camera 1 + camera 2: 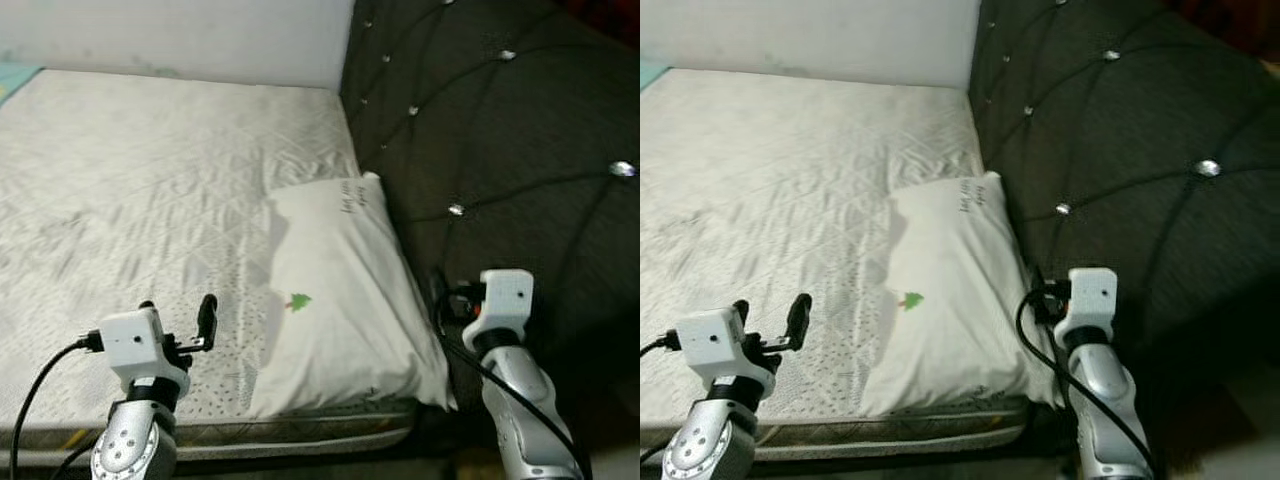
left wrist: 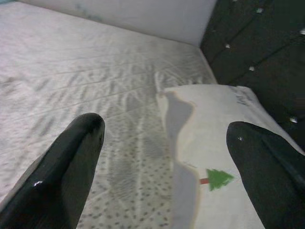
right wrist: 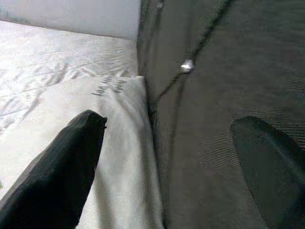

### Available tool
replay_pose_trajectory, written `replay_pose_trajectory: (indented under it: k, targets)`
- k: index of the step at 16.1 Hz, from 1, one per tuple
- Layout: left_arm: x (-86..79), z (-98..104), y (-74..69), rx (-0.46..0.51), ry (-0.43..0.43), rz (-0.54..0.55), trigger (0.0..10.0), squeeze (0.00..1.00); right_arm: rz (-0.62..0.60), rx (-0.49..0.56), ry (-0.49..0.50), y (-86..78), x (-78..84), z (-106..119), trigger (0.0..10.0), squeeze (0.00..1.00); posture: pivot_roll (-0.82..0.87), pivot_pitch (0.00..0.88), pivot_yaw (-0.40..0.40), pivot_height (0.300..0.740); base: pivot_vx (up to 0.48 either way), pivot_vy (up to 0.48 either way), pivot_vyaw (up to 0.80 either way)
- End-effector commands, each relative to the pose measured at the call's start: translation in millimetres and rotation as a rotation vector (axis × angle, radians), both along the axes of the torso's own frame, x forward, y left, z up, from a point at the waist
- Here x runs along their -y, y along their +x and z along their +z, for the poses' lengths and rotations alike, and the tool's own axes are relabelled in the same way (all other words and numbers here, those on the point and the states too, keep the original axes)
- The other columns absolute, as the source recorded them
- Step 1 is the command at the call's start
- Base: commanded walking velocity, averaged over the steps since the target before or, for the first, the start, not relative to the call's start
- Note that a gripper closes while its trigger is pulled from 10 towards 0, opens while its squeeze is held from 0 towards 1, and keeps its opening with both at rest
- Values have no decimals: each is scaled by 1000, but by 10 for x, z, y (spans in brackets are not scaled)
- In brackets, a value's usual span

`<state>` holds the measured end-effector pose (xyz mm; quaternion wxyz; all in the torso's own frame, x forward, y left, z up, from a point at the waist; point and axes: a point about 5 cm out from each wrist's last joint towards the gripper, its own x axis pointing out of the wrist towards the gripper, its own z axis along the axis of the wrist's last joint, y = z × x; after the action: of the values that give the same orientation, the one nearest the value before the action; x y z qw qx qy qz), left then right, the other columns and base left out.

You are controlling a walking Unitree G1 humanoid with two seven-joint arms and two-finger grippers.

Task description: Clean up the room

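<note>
The left gripper [image 1: 180, 322] hovered over the near edge of the quilted mattress [image 1: 150, 180], its two black fingers [image 2: 62, 176] spread wide with nothing between them. Ahead of it and to its right lay the white pillow [image 1: 335, 300], stretched lengthwise along the dark tufted headboard [image 1: 500, 150]. The left wrist view gave what the head views kept small: the little green tree [image 2: 218, 178] printed on the pillow, sitting just inside the right-hand finger, and the dotted pattern of the mattress cover near the bed's edge. The pillow looked soft and slightly rumpled, plain white but for the tree and a line of dark script [image 1: 350, 193] near its far end. The right gripper [image 3: 167, 157] was held past the pillow's right edge, close to the headboard, its fingers [image 3: 57, 167] likewise parted and empty. Its wrist view showed one finger over the pillow's edge and the other over the headboard fabric, with the seam where pillow met headboard between them, the script lettering ahead, and a shiny button stud [image 3: 186, 66] set in the dark upholstery.
</note>
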<state>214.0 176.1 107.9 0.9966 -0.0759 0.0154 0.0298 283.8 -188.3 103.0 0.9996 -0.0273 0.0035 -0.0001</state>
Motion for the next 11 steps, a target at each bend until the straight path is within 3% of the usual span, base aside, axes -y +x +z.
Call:
replay_pose_trajectory:
  k: [1,3,6,11]
  targets:
    - [-7,10,7,-4,0,5,10000,0,-25,-1,-6,20,59,25,10000,0,-11,106,-106,740,0,0,-644]
    - [-20,10,7,-2,-1,13,10000,0,-19,2,-7,28,63,32,10000,0,-12,102,-107,740,0,0,-466]
    - [-47,-1,5,-7,-8,25,10000,0,-30,2,-5,34,72,35,10000,0,-9,95,-110,740,0,0,0]
    - [-23,-7,49,-11,-7,-5,10000,0,-12,16,14,110,-16,70,10000,0,-4,92,-105,740,0,0,-771]
